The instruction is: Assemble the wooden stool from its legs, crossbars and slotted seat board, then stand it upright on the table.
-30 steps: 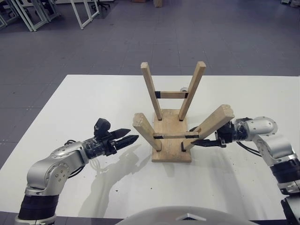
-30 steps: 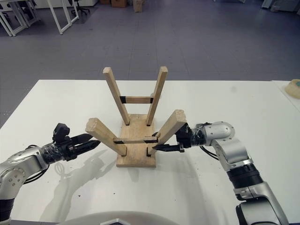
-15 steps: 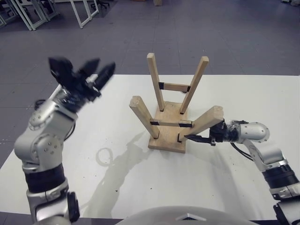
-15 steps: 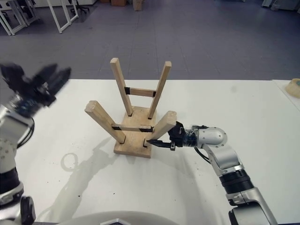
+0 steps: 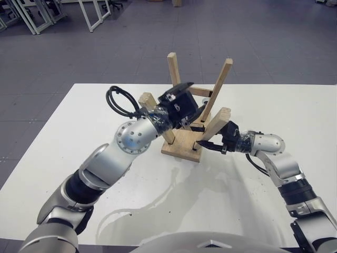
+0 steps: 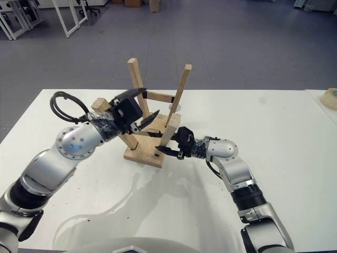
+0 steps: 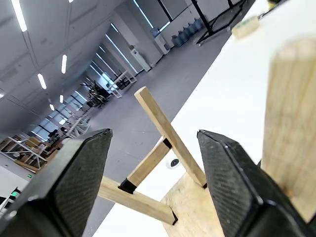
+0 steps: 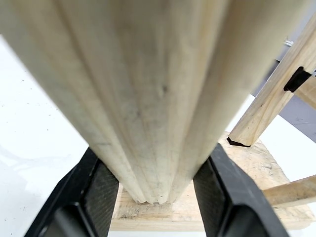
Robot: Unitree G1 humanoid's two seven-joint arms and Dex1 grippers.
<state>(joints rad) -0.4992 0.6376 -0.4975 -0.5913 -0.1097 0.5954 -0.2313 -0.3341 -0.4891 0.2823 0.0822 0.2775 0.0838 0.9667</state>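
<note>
A white table [image 5: 58, 153] carries the wooden stool [image 5: 181, 142], which sits near the middle, upside down, with its seat board [image 6: 138, 156] on the tabletop and its legs [image 5: 173, 66] pointing up. A pale, roundish object [image 6: 331, 98] lies at the table's far right edge

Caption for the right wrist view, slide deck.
Right gripper clamps a stool leg where it meets the seat board.
</note>
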